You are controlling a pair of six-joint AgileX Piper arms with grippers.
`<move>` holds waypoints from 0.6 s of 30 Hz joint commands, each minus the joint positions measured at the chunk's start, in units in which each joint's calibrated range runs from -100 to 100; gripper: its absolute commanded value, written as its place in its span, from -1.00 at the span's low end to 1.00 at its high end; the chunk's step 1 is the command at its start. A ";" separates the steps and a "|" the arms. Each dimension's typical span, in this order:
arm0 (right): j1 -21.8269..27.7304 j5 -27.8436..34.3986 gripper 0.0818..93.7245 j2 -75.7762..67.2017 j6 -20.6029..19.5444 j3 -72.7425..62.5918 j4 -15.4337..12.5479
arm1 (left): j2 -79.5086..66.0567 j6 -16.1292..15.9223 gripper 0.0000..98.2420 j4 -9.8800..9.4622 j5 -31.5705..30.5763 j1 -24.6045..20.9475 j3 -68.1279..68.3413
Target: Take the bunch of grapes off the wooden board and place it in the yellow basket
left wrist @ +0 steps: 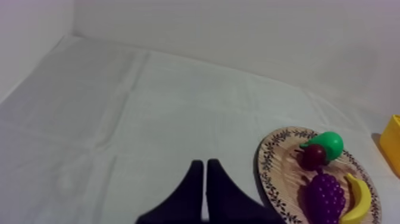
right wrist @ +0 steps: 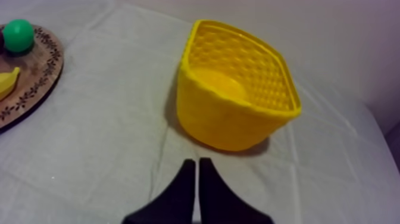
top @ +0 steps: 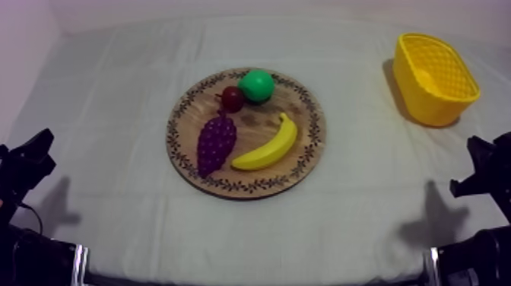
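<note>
A purple bunch of grapes (top: 216, 142) (left wrist: 325, 196) lies on the left half of the round wooden board (top: 304, 152) (left wrist: 275, 173), beside a banana (top: 268, 148) (left wrist: 356, 199). The yellow basket (top: 435, 76) (right wrist: 238, 89) stands empty at the far right of the table. My left gripper (top: 34, 156) (left wrist: 205, 170) rests low at the left, shut on nothing, well left of the board. At the low right my right gripper (top: 475, 171) (right wrist: 197, 167) is also shut on nothing, a short way in front of the basket.
A green pear (top: 257, 85) (left wrist: 326, 144) (right wrist: 18, 36) and a small red fruit (top: 232, 98) (left wrist: 313, 156) sit at the board's far side. Grey-white cloth (top: 114, 99) covers the table, with open room to the left of the board and between board and basket.
</note>
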 commanded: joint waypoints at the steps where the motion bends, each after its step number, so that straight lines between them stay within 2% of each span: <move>1: -1.33 -1.07 -0.99 1.28 0.30 -0.71 0.31 | 0.00 0.01 -1.00 -0.04 -0.05 0.00 -0.02; 9: -8.23 -3.96 -0.99 17.02 -0.30 -14.31 1.76 | 0.00 -0.04 -1.00 -0.04 -0.05 0.00 -0.02; 18: -16.16 4.82 -0.99 40.38 -3.19 -42.50 3.83 | 0.00 -0.04 -1.00 -0.04 -0.05 0.00 -0.02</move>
